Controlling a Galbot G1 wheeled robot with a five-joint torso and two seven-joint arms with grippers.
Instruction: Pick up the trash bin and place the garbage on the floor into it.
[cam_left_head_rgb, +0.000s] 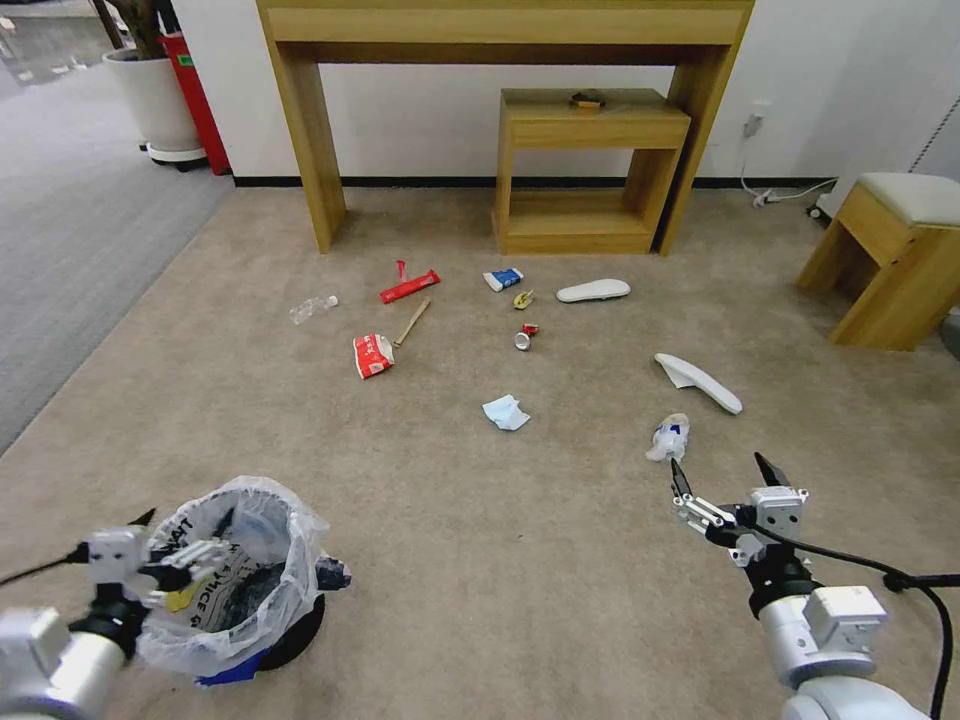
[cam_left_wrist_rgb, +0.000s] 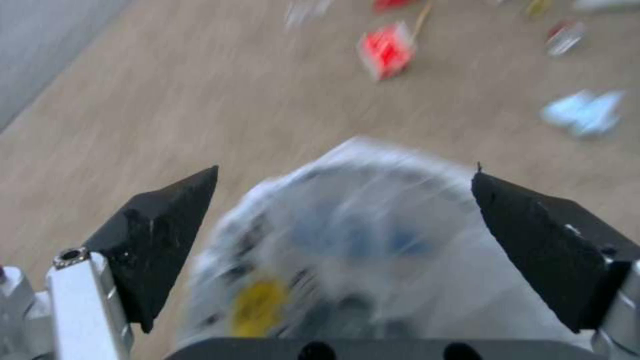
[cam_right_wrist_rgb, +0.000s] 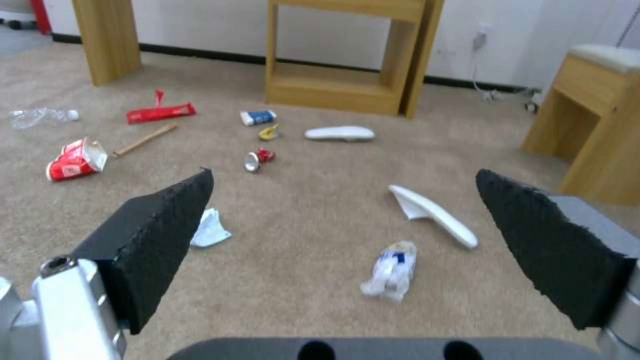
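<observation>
Jaws of left gripper (cam_left_wrist_rgb: 343, 200) stand wide, astride the trash bin (cam_left_head_rgb: 240, 575) on the floor (cam_left_head_rgb: 450, 520), w/o closing. Bin looks light, its liner soft & slippery; I judge stiff rim best hold. Right gripper (cam_left_head_rgb: 728, 478) also wide, near the garbage (cam_left_head_rgb: 668, 437).

on the floor (cam_left_head_rgb: 480, 500) lay two white insoles (cam_left_head_rgb: 594, 290) (cam_left_head_rgb: 700, 382), two red wrappers (cam_left_head_rgb: 409, 287) (cam_left_head_rgb: 373, 355) — one clear bottle (cam_left_head_rgb: 313, 308), one blue mask (cam_left_head_rgb: 506, 412) — beside one trash bin (cam_left_head_rgb: 240, 575).
</observation>
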